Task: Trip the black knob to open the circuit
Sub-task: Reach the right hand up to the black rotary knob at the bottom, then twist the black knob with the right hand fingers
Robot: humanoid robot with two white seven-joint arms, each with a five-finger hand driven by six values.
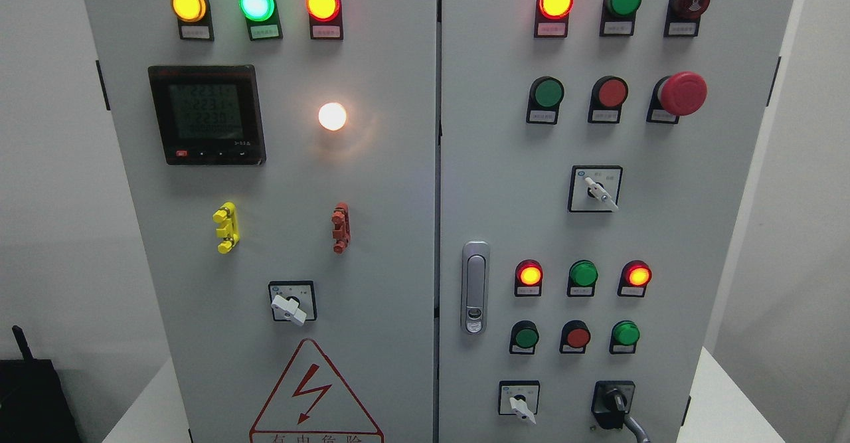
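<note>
At far left of the cabinet, 3 lit lamps: yellow, green, red, above a digital meter and a glowing white lamp. Lower down, a white selector switch over the warning triangle. Past the door latch, rows of buttons and a red emergency stop. At bottom right, the black knob, untouched, circuit likely not yet tripped. Probably stiff, rigid plastic with a spring detent; best pinched across its raised bar and twisted firmly. Neither robot hand in view, so finger state impossible to tell
</note>
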